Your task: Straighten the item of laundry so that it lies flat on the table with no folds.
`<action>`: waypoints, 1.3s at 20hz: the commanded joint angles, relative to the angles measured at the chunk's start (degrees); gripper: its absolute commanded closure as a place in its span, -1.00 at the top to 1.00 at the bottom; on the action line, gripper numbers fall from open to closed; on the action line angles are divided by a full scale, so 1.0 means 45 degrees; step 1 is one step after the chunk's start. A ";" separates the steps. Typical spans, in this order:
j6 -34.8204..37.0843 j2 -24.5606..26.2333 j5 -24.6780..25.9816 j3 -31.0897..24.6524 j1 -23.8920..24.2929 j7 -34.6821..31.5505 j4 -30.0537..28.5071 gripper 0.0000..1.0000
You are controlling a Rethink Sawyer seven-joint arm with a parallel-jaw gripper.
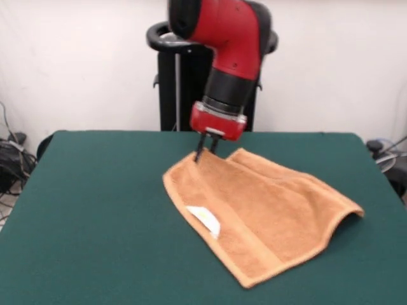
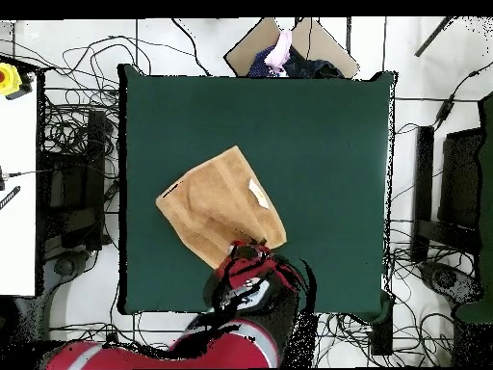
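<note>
pinching the folded towel (image 1: pixel 267 213)'s far corner, the pincer (image 1: pixel 206 152) sits closed a little above the table (image 1: pixel 95 210)

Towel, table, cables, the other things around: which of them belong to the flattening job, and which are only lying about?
Belong to the job:
- towel, tan-orange, still folded over
- white tag on it
- green table
- gripper, at the towel's far corner

Only lying about:
- cables on the floor
- cardboard past the table's edge
- yellow box with red button
</note>
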State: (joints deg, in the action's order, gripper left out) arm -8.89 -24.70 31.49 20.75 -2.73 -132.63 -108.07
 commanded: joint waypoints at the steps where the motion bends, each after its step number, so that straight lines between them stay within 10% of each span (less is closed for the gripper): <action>1: 0.0810 -0.1065 0.2802 -0.0987 0.2580 0.1035 -0.0728 -1.00; 12: -0.1743 0.1681 0.2707 0.0708 0.1885 -0.0600 -0.0036 -1.00; 20: 0.0418 -0.0175 0.2672 -0.1837 0.3194 -0.1038 -0.1294 -1.00; 26: -0.0425 0.0217 0.2366 -0.0219 0.1926 -0.0898 -0.0806 -1.00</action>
State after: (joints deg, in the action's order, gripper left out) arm -12.72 -24.30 45.16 22.67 8.60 -132.63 -112.46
